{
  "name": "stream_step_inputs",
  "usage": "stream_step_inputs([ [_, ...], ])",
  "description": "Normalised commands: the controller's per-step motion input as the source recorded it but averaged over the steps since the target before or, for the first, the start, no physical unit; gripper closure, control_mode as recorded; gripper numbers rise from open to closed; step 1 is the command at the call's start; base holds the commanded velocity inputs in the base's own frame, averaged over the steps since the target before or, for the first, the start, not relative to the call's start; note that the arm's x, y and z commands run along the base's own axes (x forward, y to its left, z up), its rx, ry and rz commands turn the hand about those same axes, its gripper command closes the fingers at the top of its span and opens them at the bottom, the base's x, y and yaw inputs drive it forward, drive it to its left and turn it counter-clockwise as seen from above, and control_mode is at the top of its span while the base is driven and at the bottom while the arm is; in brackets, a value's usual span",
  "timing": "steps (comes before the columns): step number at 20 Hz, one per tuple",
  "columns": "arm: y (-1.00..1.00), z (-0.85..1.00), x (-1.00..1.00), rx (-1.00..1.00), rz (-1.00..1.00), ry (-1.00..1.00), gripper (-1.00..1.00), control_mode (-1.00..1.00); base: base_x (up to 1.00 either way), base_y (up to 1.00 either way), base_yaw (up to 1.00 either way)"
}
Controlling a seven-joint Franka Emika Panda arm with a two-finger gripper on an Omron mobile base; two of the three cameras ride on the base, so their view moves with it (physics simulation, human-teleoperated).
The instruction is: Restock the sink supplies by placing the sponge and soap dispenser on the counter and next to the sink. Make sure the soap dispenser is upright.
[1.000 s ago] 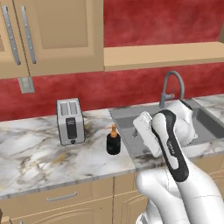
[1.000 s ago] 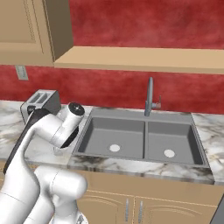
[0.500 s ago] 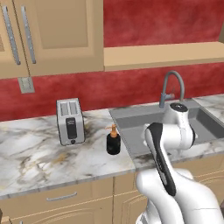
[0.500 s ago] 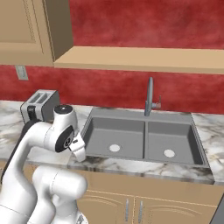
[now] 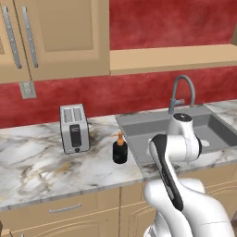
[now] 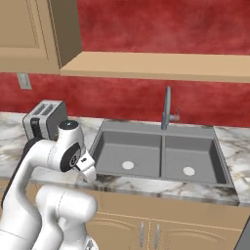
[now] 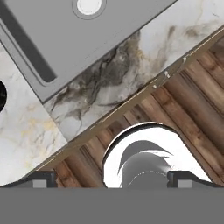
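Observation:
The soap dispenser (image 5: 120, 149), a squat black bottle with an orange-brown pump, stands upright on the marble counter (image 5: 41, 166) just left of the grey double sink (image 5: 152, 125). Its black edge shows at the left of the hand view (image 7: 1, 97). My gripper (image 7: 111, 178) is open, its fingertips (image 7: 40, 177) wide apart with nothing between them. It points down over the counter's front edge (image 7: 109, 83), in front of the sink's left basin (image 7: 61, 39). In the right base view the hand (image 6: 91, 174) hangs at that front edge. The sponge is out of view.
A silver toaster (image 5: 74, 127) stands on the counter left of the bottle. The curved faucet (image 5: 182, 92) rises behind the sink. Wall cabinets (image 5: 55, 37) and a shelf hang above. Wooden floor (image 7: 192, 100) lies below the counter's edge.
The arm has folded back from over the sink's left basin, and the hand has turned down at the counter's front edge. The soap dispenser has not moved.

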Motion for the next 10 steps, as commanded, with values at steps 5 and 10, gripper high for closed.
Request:
stream_step_inputs([
  [5,0.06,-0.03,-0.20,0.00,0.02,0.00,-1.00,1.00,-0.80,0.38,0.16],
  [10,0.00,0.00,0.00,0.00,0.00,0.00,-1.00,1.00,-1.00,0.57,0.35],
])
